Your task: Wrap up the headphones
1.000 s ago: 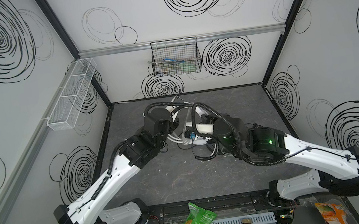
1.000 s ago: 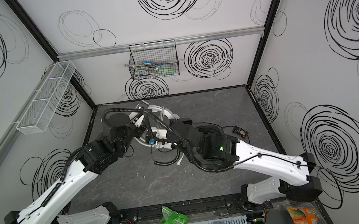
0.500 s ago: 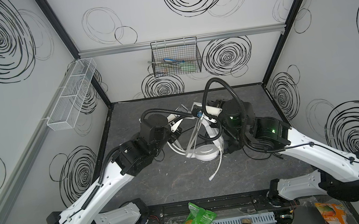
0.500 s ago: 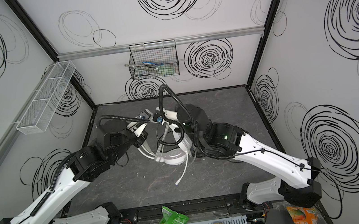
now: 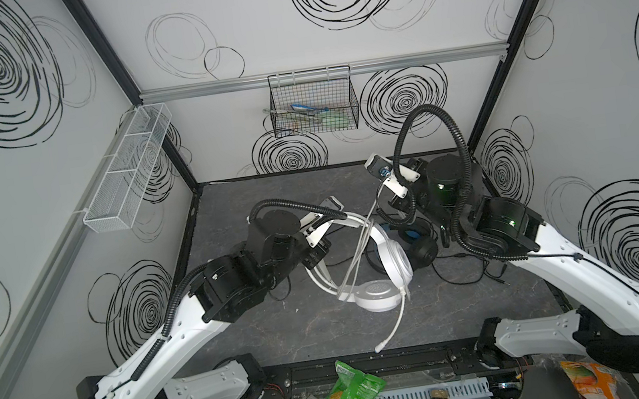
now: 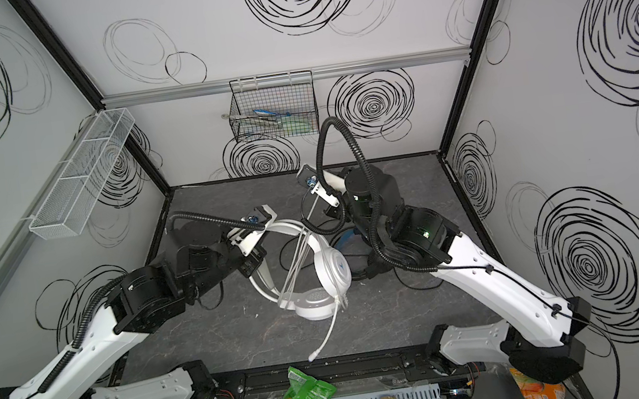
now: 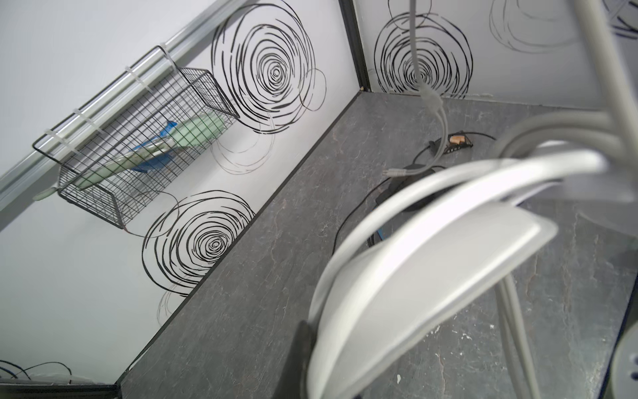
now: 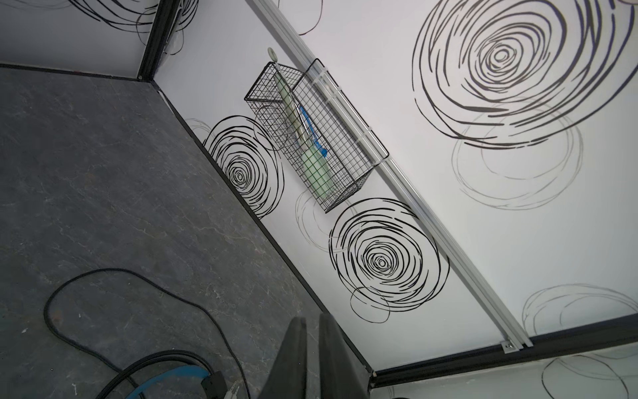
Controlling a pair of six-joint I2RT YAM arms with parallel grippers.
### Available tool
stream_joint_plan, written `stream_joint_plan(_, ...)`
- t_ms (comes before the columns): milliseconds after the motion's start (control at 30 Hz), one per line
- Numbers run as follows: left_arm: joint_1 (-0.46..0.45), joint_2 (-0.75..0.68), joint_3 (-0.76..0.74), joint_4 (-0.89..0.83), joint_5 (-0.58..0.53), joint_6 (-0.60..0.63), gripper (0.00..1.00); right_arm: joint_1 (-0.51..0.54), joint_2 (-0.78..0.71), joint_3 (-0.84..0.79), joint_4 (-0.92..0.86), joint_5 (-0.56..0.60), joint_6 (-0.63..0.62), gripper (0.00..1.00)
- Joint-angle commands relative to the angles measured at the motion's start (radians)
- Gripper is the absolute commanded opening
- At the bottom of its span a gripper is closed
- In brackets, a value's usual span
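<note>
The dark counter (image 5: 306, 332) takes up the lower middle of both top views. At its centre the white headset (image 5: 395, 259) is held tilted by its headband, on which the left gripper (image 5: 316, 253) is clamped. The black headset (image 5: 423, 254) is laid just right of it. The white cable (image 5: 358, 250) is stretched straight toward the upper right and pinched by the right gripper (image 8: 312, 319), whose fingers are nearly pressed together.

The mic headset (image 5: 376, 295) was held above the table at centre, its cable (image 5: 362, 241) stretched up toward the back right; a second headset (image 5: 425, 251) lay just right of it. Behind, a basket (image 5: 313, 102) hung on the back wall (image 5: 289, 45); a snack bag (image 5: 351, 393) lay before the table
</note>
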Motion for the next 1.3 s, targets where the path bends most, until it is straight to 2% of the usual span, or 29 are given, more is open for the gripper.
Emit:
stream_joint_plan(0, 0.0, -0.033, 0.071, 0.071, 0.038, -0.086, 0.0, -0.043, -0.033, -0.002, 0.056, -0.067, 0.101, 0.13)
stream_joint_plan(167, -0.002, -0.062, 0.083, 0.09, 0.076, -0.112, 0.0, -0.093, -0.047, -0.027, 0.07, -0.123, 0.162, 0.12)
stream_joint_plan(367, -0.002, -0.061, 0.161, 0.101, 0.123, -0.15, 0.0, -0.105, -0.057, -0.082, 0.111, -0.192, 0.221, 0.15)
stream_joint_plan(633, -0.004, -0.035, 0.273, 0.178, 0.141, -0.203, 0.0, -0.106, -0.12, -0.22, 0.293, -0.437, 0.338, 0.23)
stream_joint_plan(800, -0.004, 0.004, 0.323, 0.204, 0.12, -0.219, 0.0, -0.107, -0.121, -0.273, 0.35, -0.55, 0.41, 0.22)
stream_joint_plan(1067, -0.004, 0.077, 0.446, 0.19, 0.113, -0.264, 0.0, -0.111, -0.158, -0.394, 0.456, -0.632, 0.548, 0.23)
stream_joint_plan(1267, -0.003, 0.08, 0.444, 0.199, 0.11, -0.269, 0.0, -0.111, -0.178, -0.48, 0.514, -0.691, 0.668, 0.24)
